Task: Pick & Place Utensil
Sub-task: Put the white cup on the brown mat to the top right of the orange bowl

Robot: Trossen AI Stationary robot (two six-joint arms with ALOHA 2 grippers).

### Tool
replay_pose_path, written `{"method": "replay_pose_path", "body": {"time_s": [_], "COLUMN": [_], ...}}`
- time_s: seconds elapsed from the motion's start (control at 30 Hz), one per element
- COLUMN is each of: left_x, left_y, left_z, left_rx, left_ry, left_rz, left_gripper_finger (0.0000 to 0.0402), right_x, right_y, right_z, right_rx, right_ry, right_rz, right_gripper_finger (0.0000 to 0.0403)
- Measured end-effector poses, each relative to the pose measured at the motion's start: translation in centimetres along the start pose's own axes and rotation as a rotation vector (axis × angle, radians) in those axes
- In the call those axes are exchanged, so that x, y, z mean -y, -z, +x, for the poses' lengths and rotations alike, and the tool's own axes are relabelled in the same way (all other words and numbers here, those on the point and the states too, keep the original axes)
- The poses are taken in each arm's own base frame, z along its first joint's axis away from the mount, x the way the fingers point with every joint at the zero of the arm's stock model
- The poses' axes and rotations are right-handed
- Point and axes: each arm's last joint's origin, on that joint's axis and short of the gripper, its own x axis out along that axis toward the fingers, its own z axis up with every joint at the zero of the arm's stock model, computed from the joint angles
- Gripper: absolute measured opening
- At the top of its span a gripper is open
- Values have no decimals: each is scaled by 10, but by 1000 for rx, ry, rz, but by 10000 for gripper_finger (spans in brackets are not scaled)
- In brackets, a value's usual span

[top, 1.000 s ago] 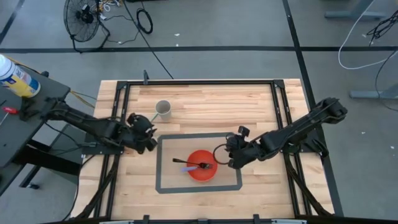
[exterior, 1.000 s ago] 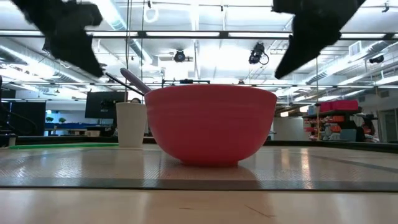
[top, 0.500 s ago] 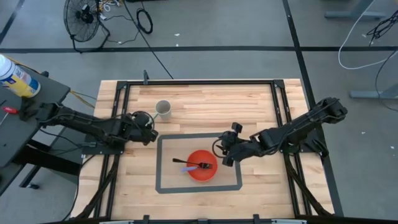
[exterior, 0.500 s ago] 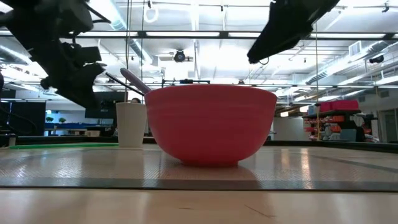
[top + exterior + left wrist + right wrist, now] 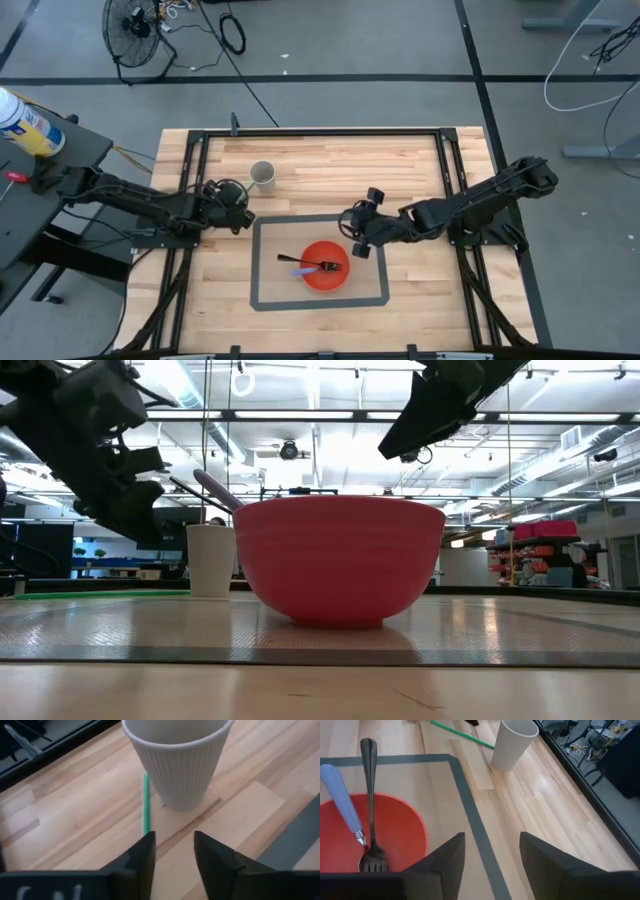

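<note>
1. Now the right gripper (image 5: 352, 232) sits farther toward the table's middle than half a second ago, hovering just beside the red bowl (image 5: 325, 265); its fingers (image 5: 442, 865) are spread apart and hold nothing.
2. The left gripper (image 5: 240, 206) has barely shifted since then; it hangs near the white cup (image 5: 262, 176), fingers (image 5: 145, 857) parted and empty, with a green strip (image 5: 146, 805) on the wood between them and the cup.
3. The fork (image 5: 310, 264) and a blue-handled utensil (image 5: 342, 802) lie in the bowl as before, handles leaning over its rim.
4. The bowl stands inside a grey tape rectangle (image 5: 256, 262) on the wooden table (image 5: 400, 165); the cup stands outside it.
5. Beyond the table, a floor fan (image 5: 132, 30) and cables (image 5: 232, 35) lie on the grey floor, and a spray can (image 5: 28, 124) rests on a dark side stand.
6. The low view shows ceiling lights (image 5: 300, 415) and shelving in the room behind.
</note>
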Motion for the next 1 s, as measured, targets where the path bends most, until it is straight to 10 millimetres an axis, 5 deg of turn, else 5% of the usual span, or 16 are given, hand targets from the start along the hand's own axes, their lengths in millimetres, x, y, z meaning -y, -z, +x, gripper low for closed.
{"method": "replay_pose_path", "body": {"time_s": [0.43, 1.0], "left_x": [-6, -24], "left_y": [16, 21], "left_z": [26, 42], "left_rx": [189, 282], "left_ry": [50, 47], "left_rz": [-79, -62], "left_gripper_finger": [318, 360], "right_x": [8, 15], "right_y": [-5, -13], "right_z": [5, 23], "right_rx": [22, 89], "right_ry": [20, 50], "right_rz": [9, 42], "right_gripper_finger": [261, 313]}}
